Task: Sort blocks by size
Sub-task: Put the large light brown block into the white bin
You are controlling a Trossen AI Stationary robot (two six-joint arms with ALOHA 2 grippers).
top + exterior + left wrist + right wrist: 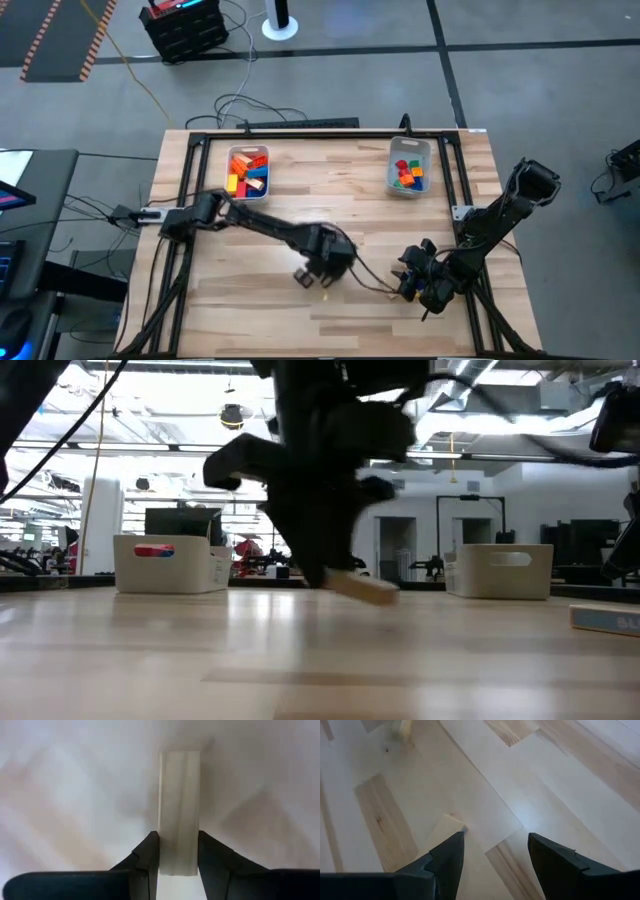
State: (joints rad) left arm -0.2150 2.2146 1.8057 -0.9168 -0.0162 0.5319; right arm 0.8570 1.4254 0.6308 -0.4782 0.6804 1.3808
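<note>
A long tan block [179,810] sits between the fingers of my left gripper [178,852], which is shut on it over the middle of the table [325,268]. In the low view the block [362,589] slants down toward the table; whether its low end touches the wood I cannot tell. My right gripper [495,850] waits open near the table's right front [418,278], touching nothing. A pale flat block [444,832] lies on the table just beside one of its fingers. My left gripper pinches the tan block's two long sides [162,845] between its two fingers, at one end of the bar. The fingers come from above, pointing steeply down. The block runs on past the fingertips and tilts downward [375,593].
Two clear bins stand at the far side: the left bin [248,172] holds orange, red and yellow blocks, the right bin [408,167] red, green, blue and orange ones. A pale bar [605,618] lies at the right. A black frame [300,135] borders the table.
</note>
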